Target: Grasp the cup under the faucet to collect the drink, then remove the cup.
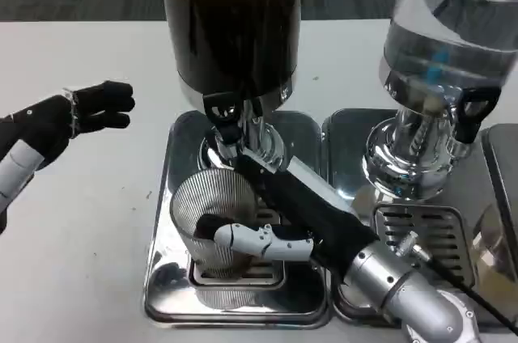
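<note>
A clear ribbed cup [209, 212] stands on the drip tray [174, 157] below the black faucet [224, 114] of the dark drink dispenser [231, 23]. My right hand [279, 209] reaches in from the lower right and grips the cup, its thumb across the near side and its fingers behind the far side. The cup looks to hold no liquid. My left hand [69, 120] hovers over the table at the left, well apart from the cup, its black fingers loosely curled and holding nothing.
A second dispenser [441, 52] with clear liquid stands at the right on its own steel base [421, 230] with a slotted grate. The white table [89, 230] stretches to the left of the trays.
</note>
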`<action>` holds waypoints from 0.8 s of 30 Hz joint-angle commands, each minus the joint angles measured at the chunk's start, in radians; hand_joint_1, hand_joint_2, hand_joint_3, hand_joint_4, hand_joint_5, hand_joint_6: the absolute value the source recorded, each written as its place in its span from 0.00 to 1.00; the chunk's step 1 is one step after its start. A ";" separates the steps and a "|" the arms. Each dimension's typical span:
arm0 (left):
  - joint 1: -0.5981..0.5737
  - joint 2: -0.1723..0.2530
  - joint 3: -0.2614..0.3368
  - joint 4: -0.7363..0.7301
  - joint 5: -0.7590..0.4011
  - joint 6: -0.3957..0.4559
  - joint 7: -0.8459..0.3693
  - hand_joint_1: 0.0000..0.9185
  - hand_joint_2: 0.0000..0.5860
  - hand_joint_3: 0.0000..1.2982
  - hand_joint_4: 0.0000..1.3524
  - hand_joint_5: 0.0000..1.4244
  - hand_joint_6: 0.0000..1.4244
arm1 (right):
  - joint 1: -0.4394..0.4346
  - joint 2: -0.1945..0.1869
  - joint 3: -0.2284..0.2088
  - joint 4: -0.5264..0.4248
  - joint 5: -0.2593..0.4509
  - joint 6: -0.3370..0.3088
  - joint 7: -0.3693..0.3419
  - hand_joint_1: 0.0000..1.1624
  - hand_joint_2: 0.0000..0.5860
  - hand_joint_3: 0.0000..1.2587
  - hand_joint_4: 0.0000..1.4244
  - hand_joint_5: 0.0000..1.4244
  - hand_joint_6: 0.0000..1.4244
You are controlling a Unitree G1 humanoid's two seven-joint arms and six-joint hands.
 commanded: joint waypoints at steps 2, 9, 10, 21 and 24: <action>0.013 -0.007 0.002 0.026 0.017 -0.017 0.019 0.00 0.19 0.23 0.18 0.18 0.11 | -0.008 -0.008 0.013 0.008 -0.012 -0.019 0.012 0.43 0.36 0.00 0.00 0.00 0.00; 0.008 -0.009 -0.003 0.043 0.017 -0.020 0.022 0.00 0.20 0.24 0.19 0.18 0.11 | -0.025 -0.017 0.026 0.021 -0.009 -0.017 0.044 0.46 0.32 0.00 0.00 0.00 0.00; 0.007 -0.010 -0.004 0.047 0.017 -0.021 0.022 0.00 0.20 0.24 0.19 0.18 0.11 | -0.029 -0.018 0.029 0.025 -0.009 -0.018 0.048 0.46 0.32 0.00 0.00 0.00 0.00; 0.003 -0.009 -0.010 0.064 0.022 -0.030 0.025 0.00 0.21 0.24 0.19 0.18 0.11 | -0.030 -0.021 0.025 0.039 -0.022 -0.012 0.022 0.48 0.31 0.00 0.00 0.00 0.00; 0.002 -0.009 -0.010 0.064 0.022 -0.030 0.025 0.00 0.21 0.24 0.19 0.18 0.11 | -0.037 -0.018 0.022 0.056 -0.008 -0.014 0.032 0.47 0.31 0.00 0.00 0.00 0.00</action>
